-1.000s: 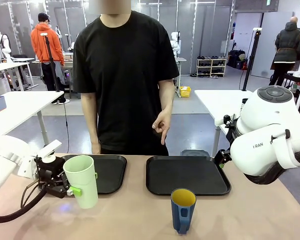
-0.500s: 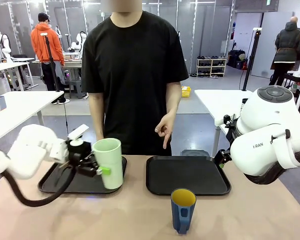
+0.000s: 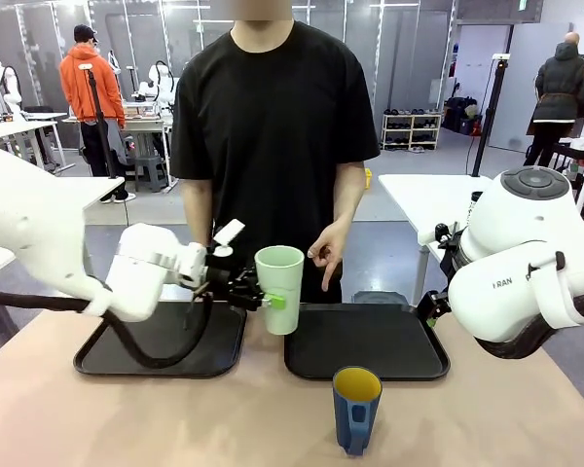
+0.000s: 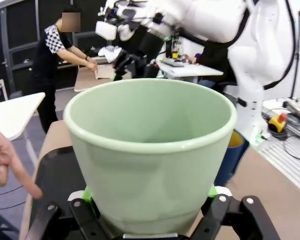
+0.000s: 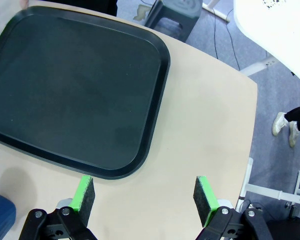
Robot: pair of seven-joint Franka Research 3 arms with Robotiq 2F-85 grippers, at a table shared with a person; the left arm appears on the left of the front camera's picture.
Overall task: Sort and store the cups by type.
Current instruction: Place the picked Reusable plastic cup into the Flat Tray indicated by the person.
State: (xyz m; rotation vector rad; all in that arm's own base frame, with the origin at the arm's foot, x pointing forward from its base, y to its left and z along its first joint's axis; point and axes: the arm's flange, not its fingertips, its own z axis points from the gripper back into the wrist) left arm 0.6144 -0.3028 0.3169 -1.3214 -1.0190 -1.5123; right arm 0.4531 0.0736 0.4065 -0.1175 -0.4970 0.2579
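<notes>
Left gripper (image 3: 270, 300) clamps the mint-green tumbler (image 3: 280, 275), upright. Right gripper (image 5: 145, 194) is spread wide, empty. Blue mug (image 3: 356, 409) stands on the near surface (image 3: 224, 423).

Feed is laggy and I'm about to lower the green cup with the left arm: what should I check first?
1. Left end effector gripping green tumbler: ok, pads on both sides.
2. Tumbler upright, in the air: ok.
3. Right tray bare: ok.
4. Person's hand clear: not ok, pointing down close beside the tumbler.
5. Blue mug out of the way: ok, on the table nearer the robot.
6. Right end effector open and off to the side: ok.
</notes>
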